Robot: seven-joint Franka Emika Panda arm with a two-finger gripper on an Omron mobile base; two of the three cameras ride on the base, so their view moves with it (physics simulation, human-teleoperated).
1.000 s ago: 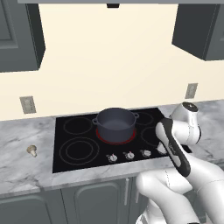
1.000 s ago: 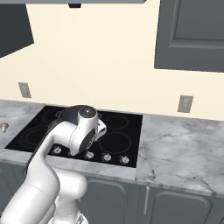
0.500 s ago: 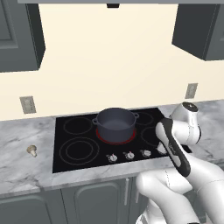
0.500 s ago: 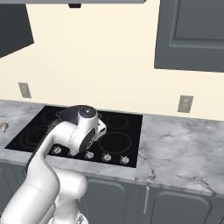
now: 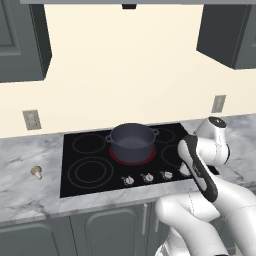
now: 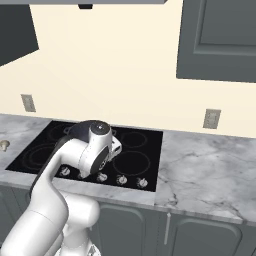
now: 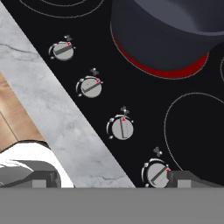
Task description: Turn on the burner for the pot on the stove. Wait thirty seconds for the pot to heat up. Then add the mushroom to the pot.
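Note:
The dark blue-grey pot (image 5: 131, 141) stands on the black stove (image 5: 87, 150), and the burner (image 5: 131, 160) glows red around its base. In the hand view the pot (image 7: 170, 30) fills the upper right, above the red ring of the burner (image 7: 162, 70). My gripper (image 7: 116, 181) hovers open over the stove's front edge by the row of silver knobs (image 7: 122, 127), with nothing between its fingertips (image 7: 41, 178). The small tan mushroom (image 5: 36, 171) lies on the marble counter left of the stove. From the right base view the mushroom (image 6: 4, 145) sits at the far left edge.
Grey marble counter (image 6: 200, 165) stretches to the right of the stove, with wall outlets (image 5: 31, 119) behind. Dark upper cabinets (image 6: 220, 40) hang above. My white arm (image 6: 95, 147) hides the pot in the right base view. A wooden floor (image 7: 13, 127) lies below the counter edge.

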